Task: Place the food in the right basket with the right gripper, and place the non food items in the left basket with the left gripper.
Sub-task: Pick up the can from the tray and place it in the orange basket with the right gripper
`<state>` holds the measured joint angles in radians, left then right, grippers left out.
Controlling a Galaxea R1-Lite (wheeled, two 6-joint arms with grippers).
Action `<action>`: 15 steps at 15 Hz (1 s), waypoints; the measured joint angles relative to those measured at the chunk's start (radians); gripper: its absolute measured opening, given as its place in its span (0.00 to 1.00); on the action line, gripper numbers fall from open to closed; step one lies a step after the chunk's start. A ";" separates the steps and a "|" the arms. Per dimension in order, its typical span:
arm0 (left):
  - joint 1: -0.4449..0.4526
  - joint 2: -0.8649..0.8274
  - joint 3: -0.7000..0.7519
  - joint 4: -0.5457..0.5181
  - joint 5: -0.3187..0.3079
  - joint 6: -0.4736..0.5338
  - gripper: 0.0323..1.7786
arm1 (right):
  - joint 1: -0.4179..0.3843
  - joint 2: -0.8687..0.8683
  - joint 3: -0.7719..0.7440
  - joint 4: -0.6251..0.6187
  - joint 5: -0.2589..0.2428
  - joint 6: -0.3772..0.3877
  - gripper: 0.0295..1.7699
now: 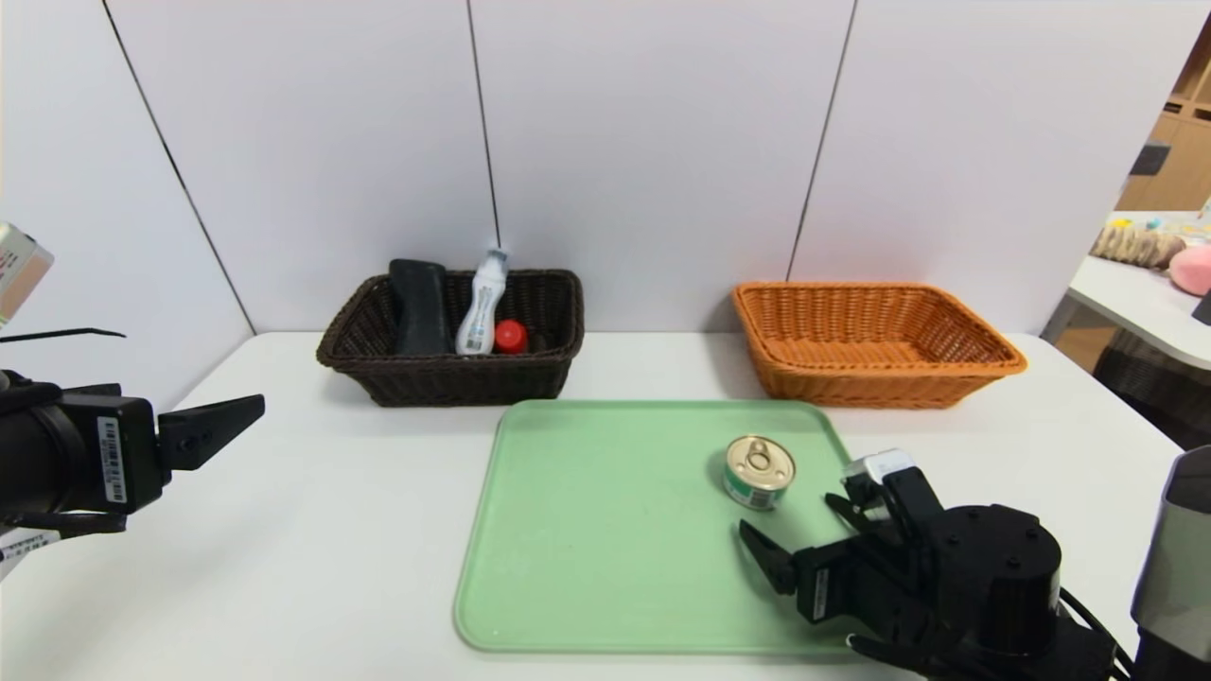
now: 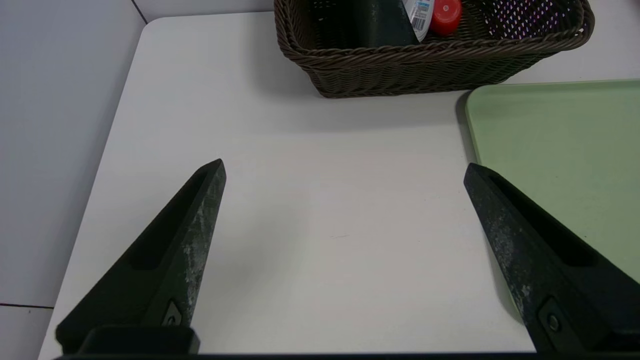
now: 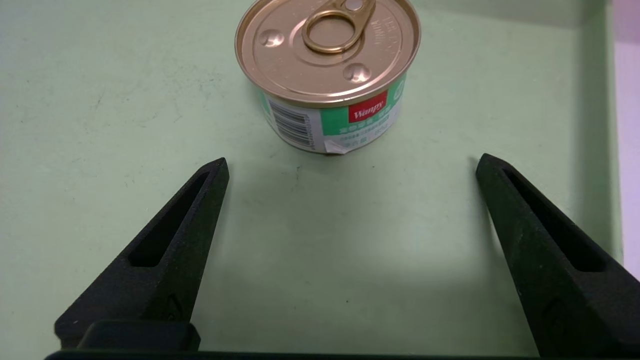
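**Right gripper waits in front of the tin can**

The right gripper (image 1: 804,530) is low over the green tray (image 1: 587,530). Its two black fingers (image 3: 170,250) are spread wide apart and hold nothing. The small tin can (image 1: 759,470) stands upright on the tray, just ahead of the fingertips and in line with the gap between them. It is not touching either finger. Its gold pull-ring lid faces up.

Beyond the can, farther from the right gripper, sits the orange wicker basket (image 1: 875,342) on the white table (image 1: 284,530).

The left gripper (image 1: 213,430) hangs above the table, well apart from the tray. Its fingers (image 2: 170,260) are wide apart too, with nothing in them. Ahead of it is the dark brown basket (image 1: 452,339). Inside are the black case (image 1: 421,307), the white bottle (image 1: 481,305) and the small red thing (image 1: 510,336).
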<state>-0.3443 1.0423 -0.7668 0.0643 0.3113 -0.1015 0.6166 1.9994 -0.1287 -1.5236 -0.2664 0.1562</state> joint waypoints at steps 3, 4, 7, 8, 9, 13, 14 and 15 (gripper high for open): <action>0.001 0.001 0.008 0.000 -0.006 0.000 0.95 | -0.001 0.017 -0.014 -0.002 -0.001 0.003 0.96; 0.001 0.002 0.011 -0.001 -0.006 -0.001 0.95 | -0.003 0.023 -0.017 -0.003 -0.001 0.004 0.96; 0.000 0.003 0.017 -0.002 -0.007 -0.002 0.95 | -0.021 0.045 -0.036 -0.004 0.000 0.004 0.96; 0.001 0.003 0.018 -0.002 -0.007 -0.002 0.95 | -0.024 0.051 -0.043 -0.004 0.000 0.004 0.96; 0.000 0.004 0.019 -0.002 -0.007 -0.002 0.95 | -0.026 0.057 -0.049 -0.004 0.001 0.004 0.96; 0.001 0.004 0.020 -0.002 -0.008 -0.001 0.95 | -0.028 0.084 -0.087 -0.001 0.006 0.007 0.96; 0.000 0.004 0.020 -0.002 -0.008 -0.002 0.95 | -0.029 0.095 -0.098 -0.001 0.007 0.007 0.96; 0.000 0.004 0.020 -0.002 -0.008 -0.002 0.95 | -0.030 0.106 -0.109 0.000 0.008 0.007 0.96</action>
<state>-0.3443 1.0462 -0.7466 0.0623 0.3034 -0.1034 0.5864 2.1055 -0.2374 -1.5240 -0.2587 0.1634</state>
